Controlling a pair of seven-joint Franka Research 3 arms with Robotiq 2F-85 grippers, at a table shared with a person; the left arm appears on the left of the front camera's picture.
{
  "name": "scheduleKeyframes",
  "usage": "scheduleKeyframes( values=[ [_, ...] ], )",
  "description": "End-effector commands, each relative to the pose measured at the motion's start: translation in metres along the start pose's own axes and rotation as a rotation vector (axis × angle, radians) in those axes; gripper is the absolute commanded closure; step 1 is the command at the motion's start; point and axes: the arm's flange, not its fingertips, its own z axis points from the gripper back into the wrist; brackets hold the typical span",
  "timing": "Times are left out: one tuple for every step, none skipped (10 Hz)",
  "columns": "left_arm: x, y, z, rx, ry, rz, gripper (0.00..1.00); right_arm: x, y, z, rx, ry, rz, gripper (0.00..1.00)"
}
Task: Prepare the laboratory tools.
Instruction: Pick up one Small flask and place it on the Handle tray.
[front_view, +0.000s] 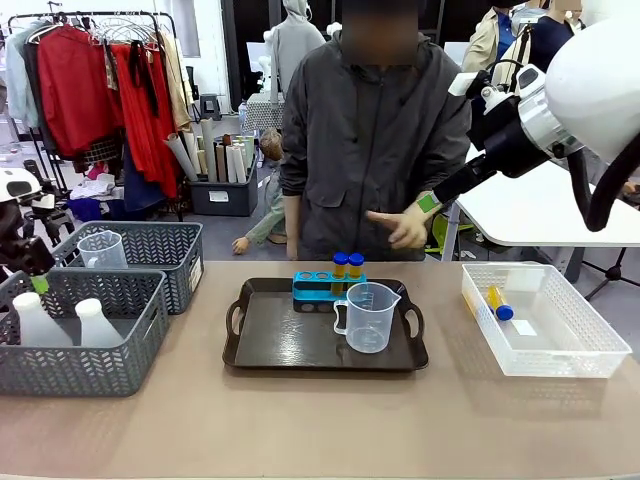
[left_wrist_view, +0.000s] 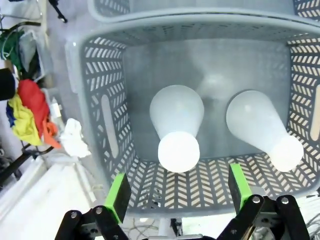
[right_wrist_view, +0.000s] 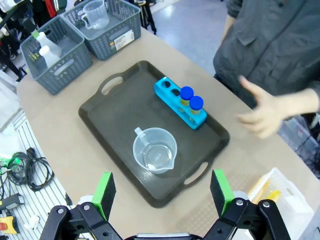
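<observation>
I see both pincers spread wide and empty around the black handled plastic tray in the middle of the tan table.

Left of the tray stand two grey mesh baskets. My left gripper hangs above the nearer basket, jaws wide apart, clear of the two upright translucent white conical flasks inside. The farther basket holds a clear plastic measuring cup. Right of the tray sits a clear white lattice bin with two yellow-filled tubes lying in it. My right gripper hovers high over the tray's near edge, fingers parted. On the tray stands a second clear handled measuring cup, and behind it a small blue four-hole tube rack with two yellow-filled blue-capped tubes upright at its right end. Beyond the tray, the person's hand is held in the air.
</observation>
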Motion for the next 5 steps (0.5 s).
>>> scheduleKeyframes(
  values=[
    [0.005, 0.004, -0.01, -0.019, 0.003, -0.017, 0.0, 0.001, 0.001, 0.0, 0.008, -0.007, -0.007, 0.0],
    [0.008, 0.003, -0.018, -0.022, 0.019, -0.017, 0.0, 0.001, 0.001, 0.0, 0.008, -0.007, -0.007, 0.0],
    [0.008, 0.0, -0.023, -0.032, 0.026, -0.022, 0.0, 0.001, 0.001, 0.0, 0.008, -0.007, -0.007, 0.0],
    [0.008, -0.001, -0.026, -0.026, 0.035, -0.019, 0.0, 0.001, 0.001, 0.0, 0.008, -0.007, -0.007, 0.0],
    [0.008, 0.0, -0.03, -0.018, 0.036, -0.022, 0.0, 0.001, 0.001, 0.0, 0.008, -0.007, -0.007, 0.0]
  ],
)
